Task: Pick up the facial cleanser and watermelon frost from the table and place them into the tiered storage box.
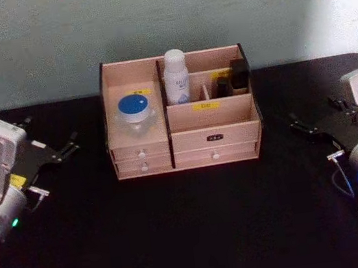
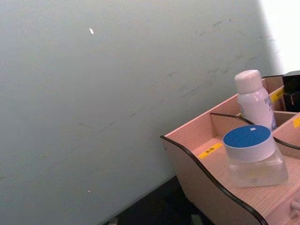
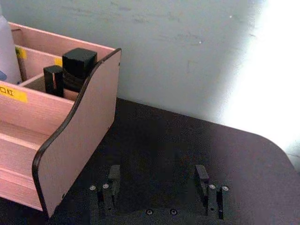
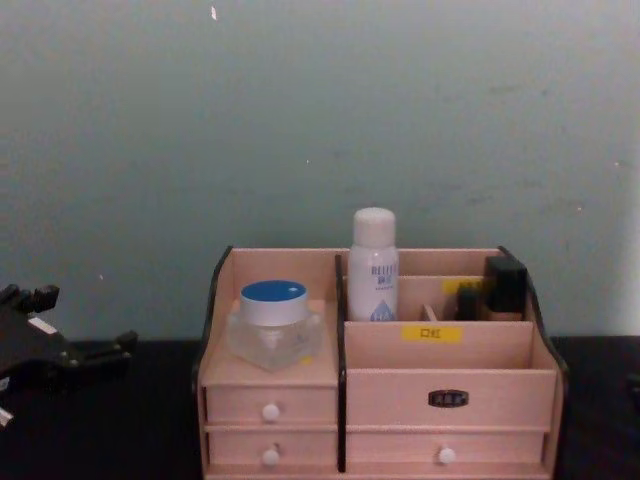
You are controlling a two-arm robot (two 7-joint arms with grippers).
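We are viewing the tiered storage box (image 1: pixel 183 137) standing at the 12 o'clock position of the black table (image 1: pixel 192 237), against the pale wall (image 1: pixel 152 19). Both task items are sitting inside it.

1. The watermelon frost (image 1: pixel 134 116) is resting upright in the box's left compartment, blue lid uppermost, above the two left-hand drawers. The chest view is showing it (image 4: pixel 273 322) at 9 o'clock of the central divider.
2. The facial cleanser (image 1: pixel 176 77) is standing upright in the rear compartment just right of that divider, at roughly 1 o'clock from the jar. Its white cap is rising above the box's back wall in the chest view (image 4: pixel 373 265).
3. A small dark bottle (image 1: pixel 239 74) is occupying the rear right compartment, at 3 o'clock from the cleanser and apart from it.

Gripper status:
- The left gripper (image 1: pixel 69 147) is hovering at 9 o'clock of the box, well apart from it. Its fingers are standing spread and holding nothing. The left wrist view is showing the jar (image 2: pixel 253 154) and the cleanser (image 2: pixel 255 101) in the box (image 2: pixel 206 183).
- The right gripper (image 1: pixel 299 124) is hovering at 3 o'clock of the box, clear of its side panel. In the right wrist view its two fingers (image 3: pixel 159 180) are set wide apart over bare table, gripping nothing, with the box's curved side wall (image 3: pixel 79 140) near.
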